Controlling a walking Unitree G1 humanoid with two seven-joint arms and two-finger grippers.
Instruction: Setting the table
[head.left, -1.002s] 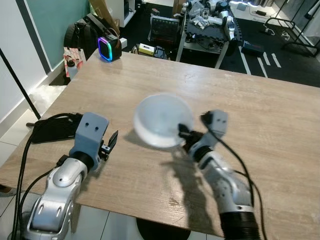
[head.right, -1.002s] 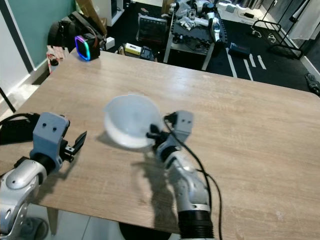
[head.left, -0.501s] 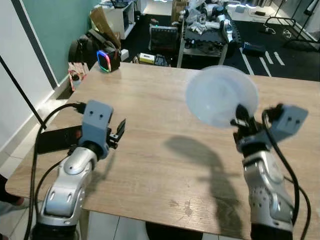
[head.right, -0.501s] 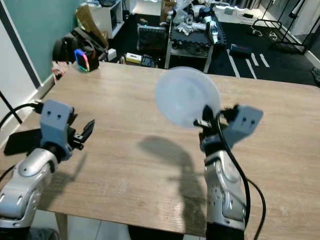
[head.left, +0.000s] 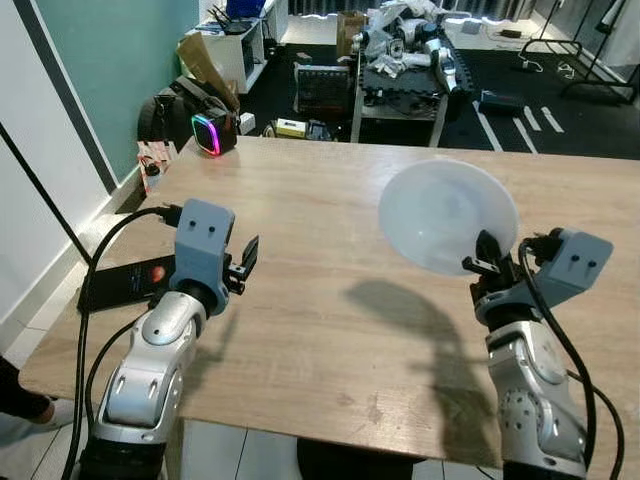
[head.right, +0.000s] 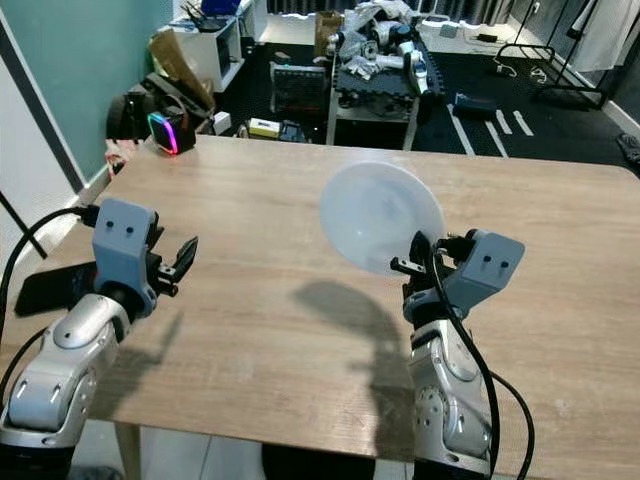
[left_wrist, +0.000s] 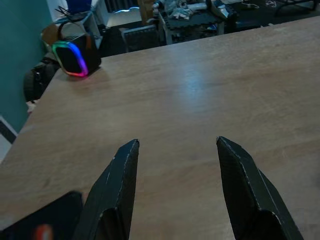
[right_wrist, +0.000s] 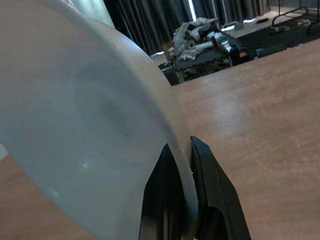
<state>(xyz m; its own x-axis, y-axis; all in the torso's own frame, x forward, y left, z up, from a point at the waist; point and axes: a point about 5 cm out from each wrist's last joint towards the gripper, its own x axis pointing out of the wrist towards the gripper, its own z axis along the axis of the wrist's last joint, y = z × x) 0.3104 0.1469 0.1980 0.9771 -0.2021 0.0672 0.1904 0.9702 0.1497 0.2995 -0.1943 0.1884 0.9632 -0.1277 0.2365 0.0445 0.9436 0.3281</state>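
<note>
Far left corner of the table (head.left: 300, 190): glowing RGB speaker (head.left: 212, 133), unmoved. Left edge: black phone-like slab (head.left: 125, 283) lying flat, cable (head.left: 60, 215) running off the edge past it.

Left gripper (head.left: 244, 266) hovering over the left part of the table, fingers (left_wrist: 117, 175) spread wide, nothing between them. Slightly higher than a second ago; moving slowly.

Right side: right gripper (head.left: 480, 258) clamped thin on the rim of the translucent white bowl (head.left: 447, 215), one finger each side of the edge. Bowl lifted well clear of the wood, tilted up toward the camera, shadow cast on the boards below. A second ago held low near the middle; since carried over to the right half and raised, barely shifting in the last half second.

Reading: transport done or nearly so, place setting likely on the right half. Next probably level out and lower. Risk: rim-only pinch, possible slip or swing on descent.
</note>
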